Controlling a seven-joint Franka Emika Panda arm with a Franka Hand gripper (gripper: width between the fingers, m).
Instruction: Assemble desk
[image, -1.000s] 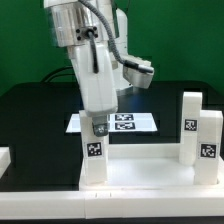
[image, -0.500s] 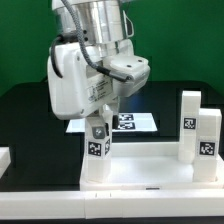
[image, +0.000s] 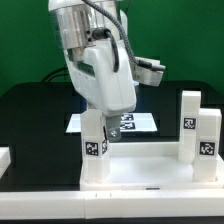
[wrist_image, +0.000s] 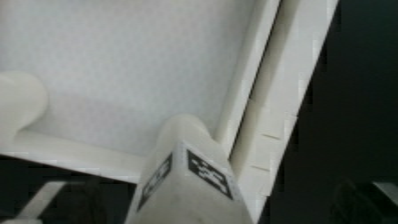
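The white desk top (image: 145, 172) lies at the front of the black table. A white tagged leg (image: 93, 148) stands in its near corner on the exterior view's left. My gripper (image: 97, 120) comes down onto that leg's top and is open there; one grey finger shows below the big white housing. Two more tagged legs (image: 190, 118) (image: 208, 140) stand upright on the desk top at the exterior view's right. The wrist view shows the same leg (wrist_image: 205, 172) with its tags, close up, over the desk top's inner face (wrist_image: 143, 70) and rim.
The marker board (image: 130, 122) lies flat on the table behind the desk top, partly hidden by my arm. A white part (image: 4, 158) shows at the exterior view's left edge, cut off. A green wall stands behind the table.
My wrist has turned about the leg: the housing swung to the exterior view's left, then back toward the right. The leg stays in its corner. The other legs have not moved.
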